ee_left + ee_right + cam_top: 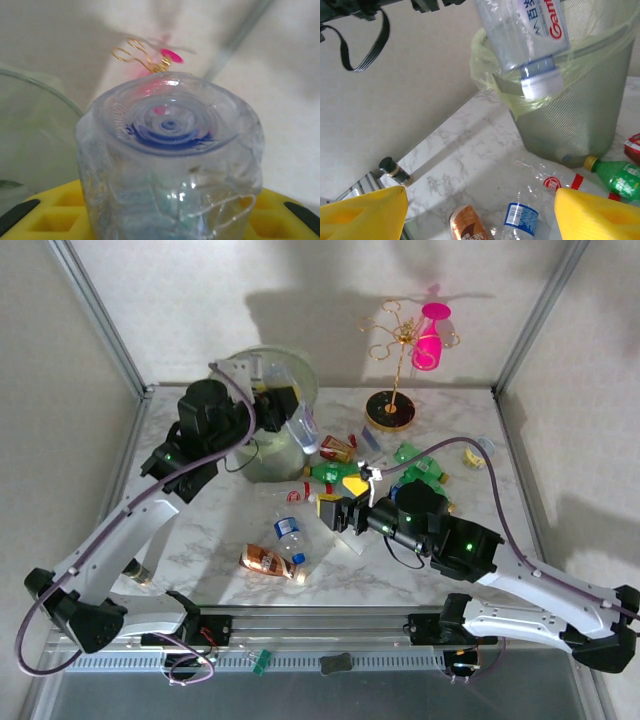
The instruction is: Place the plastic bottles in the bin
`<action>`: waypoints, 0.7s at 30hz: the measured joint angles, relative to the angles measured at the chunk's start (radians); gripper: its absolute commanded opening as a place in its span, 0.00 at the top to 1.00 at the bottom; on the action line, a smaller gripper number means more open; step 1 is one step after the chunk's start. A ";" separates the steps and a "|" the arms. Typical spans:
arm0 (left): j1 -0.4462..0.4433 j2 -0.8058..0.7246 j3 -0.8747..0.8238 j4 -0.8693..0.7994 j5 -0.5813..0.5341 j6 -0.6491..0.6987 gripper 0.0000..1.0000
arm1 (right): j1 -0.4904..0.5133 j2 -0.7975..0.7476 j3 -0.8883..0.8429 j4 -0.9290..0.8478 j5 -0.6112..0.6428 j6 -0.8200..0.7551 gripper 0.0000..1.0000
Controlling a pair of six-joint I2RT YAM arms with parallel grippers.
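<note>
My left gripper (283, 405) (170, 220) is shut on a clear plastic bottle (301, 427) (170, 160), and its yellow fingers (55, 210) flank the bottle's base. The bottle (530, 35) hangs tilted, white cap (538, 88) down, at the near rim of the bin (268, 455) (580, 120), a grey-green bucket with a pale liner. My right gripper (337, 510) (480, 215) stands open high over the table with nothing between its fingers. Below it lie a blue-labelled clear bottle (290, 537) (522, 220), a brown bottle (268, 560) (467, 225) and a crushed red-labelled bottle (555, 181).
Green bottles (335, 473) (620, 177) and other litter (415, 460) lie right of the bin. A gold wire stand holding a pink cup (430, 335) rises at the back on a black base (388, 412). A small dark-capped thing (140, 573) (394, 170) sits near the front left edge.
</note>
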 measured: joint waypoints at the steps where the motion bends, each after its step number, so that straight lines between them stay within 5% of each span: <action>1: 0.012 0.024 0.027 -0.001 -0.025 -0.002 0.60 | 0.000 0.000 0.009 -0.013 0.021 -0.001 0.23; 10: 0.140 0.201 0.181 -0.017 -0.195 -0.064 0.58 | 0.000 -0.022 0.026 -0.142 0.331 0.031 0.22; 21: 0.199 0.478 0.360 -0.139 -0.266 -0.163 0.60 | 0.000 -0.040 0.024 -0.183 0.422 0.057 0.22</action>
